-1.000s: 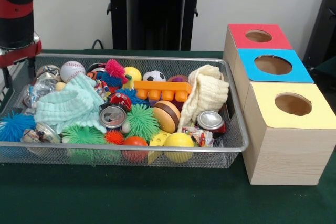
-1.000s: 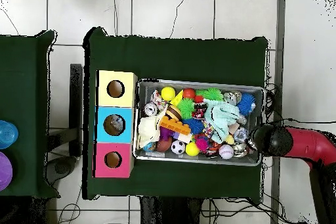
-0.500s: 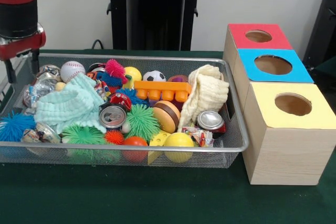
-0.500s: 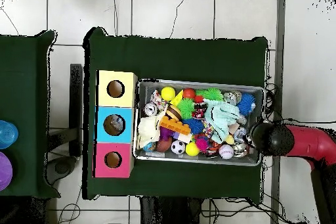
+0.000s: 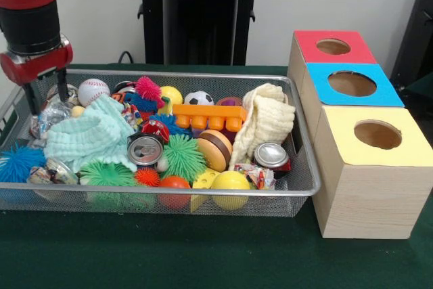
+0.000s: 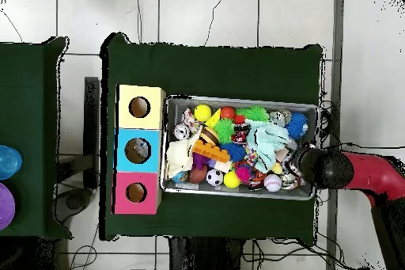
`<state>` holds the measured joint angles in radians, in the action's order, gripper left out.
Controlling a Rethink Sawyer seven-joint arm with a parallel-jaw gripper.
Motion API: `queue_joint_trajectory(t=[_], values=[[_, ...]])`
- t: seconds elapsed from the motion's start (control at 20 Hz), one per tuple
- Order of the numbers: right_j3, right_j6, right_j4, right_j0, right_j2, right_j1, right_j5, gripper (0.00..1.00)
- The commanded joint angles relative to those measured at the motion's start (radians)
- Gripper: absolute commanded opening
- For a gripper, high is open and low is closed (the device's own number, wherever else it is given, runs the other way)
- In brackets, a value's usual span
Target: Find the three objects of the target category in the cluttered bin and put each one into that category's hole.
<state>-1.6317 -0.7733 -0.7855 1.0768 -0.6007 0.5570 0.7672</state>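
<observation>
Directly below hand: crinkly packet; fingers spread.

My front camera sits low across the table, close in, facing the pedestal at 12 o'clock, the mesh bin filling the middle. My overhead camera hangs high, looking straight down, with the robot's base towards 6 o'clock. Both share the bin and the three boxes.
</observation>
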Motion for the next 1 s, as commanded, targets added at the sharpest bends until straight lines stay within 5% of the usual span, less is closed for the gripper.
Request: queue_joint_trajectory(t=[0.05, 1.0], values=[[-0.053, 0.359, -0.063, 0.022, -0.128, -0.093, -0.015, 1.0], [0.079, 0.175, -0.192, -0.076, 0.025, -0.062, 0.034, 1.0]])
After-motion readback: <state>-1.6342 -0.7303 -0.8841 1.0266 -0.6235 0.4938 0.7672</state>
